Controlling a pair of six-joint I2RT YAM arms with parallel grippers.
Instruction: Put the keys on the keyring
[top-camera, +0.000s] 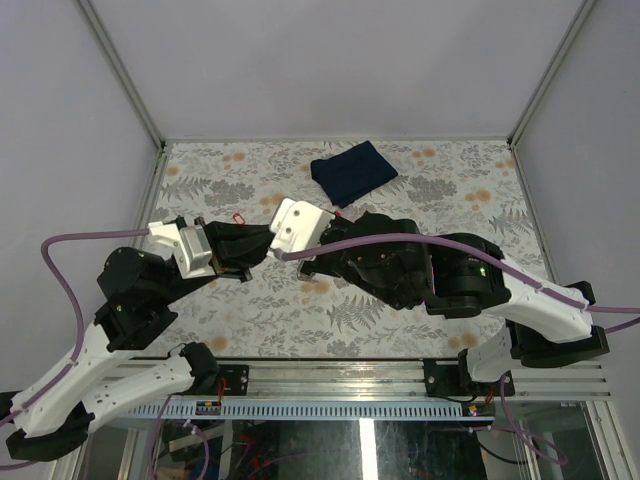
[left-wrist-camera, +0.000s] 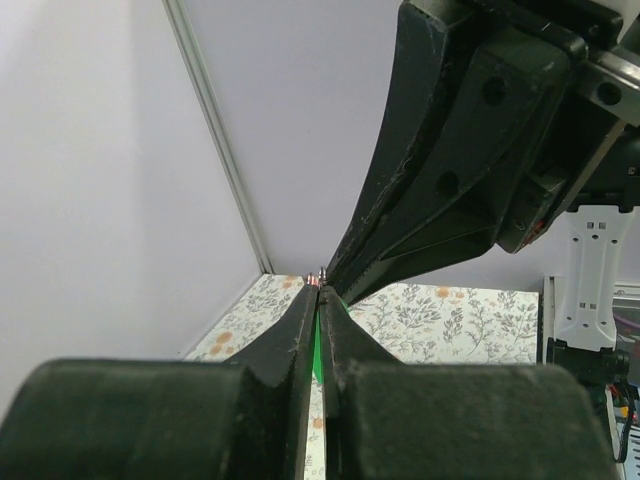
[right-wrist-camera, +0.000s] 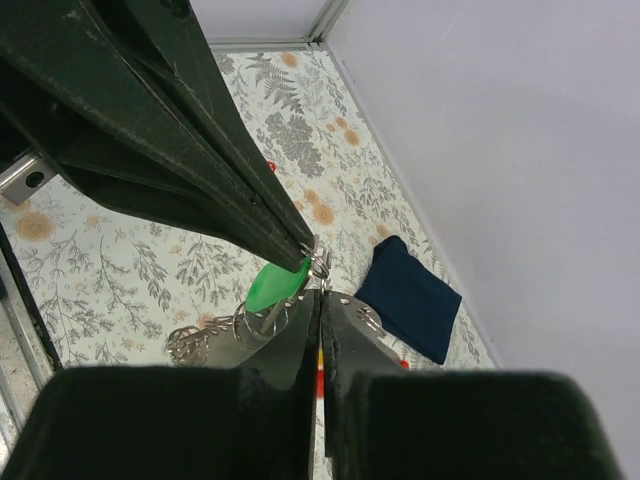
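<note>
Down at the near edge both arms are reaching in over the floral counter (top-camera: 400, 330), and they meet nose to nose in mid-air left of centre. The left gripper (left-wrist-camera: 318, 288) has its jaws clamped tight on the green-headed key (right-wrist-camera: 276, 286), with the green plastic squeezed between the pads and the head poking out at the tip. The right gripper (right-wrist-camera: 320, 296) comes in from the other side with its jaws pressed together too. What they pinch, if anything, I can't tell; only a thin sliver of colour shows in the seam.

Right where the two tips touch sits a small metal ring (right-wrist-camera: 318, 262), and below the green head hang the silvery loops of the keyring (right-wrist-camera: 243, 322), up off the counter. So this reads as the threading itself, with the key offered to the ring. Whether it's on yet, the views don't show. I'd call it mid-task: the first key is in play and nothing is clearly finished.

Count so far: one green key and one keyring. The yellow-orange key I can't pick out anywhere, so by my reckoning that one remains to be done.

Further out there are two small red specks (top-camera: 238, 217) on the counter, too small to name. At the far end lies one folded dark blue cloth (top-camera: 352, 170), well apart from the action.
</note>
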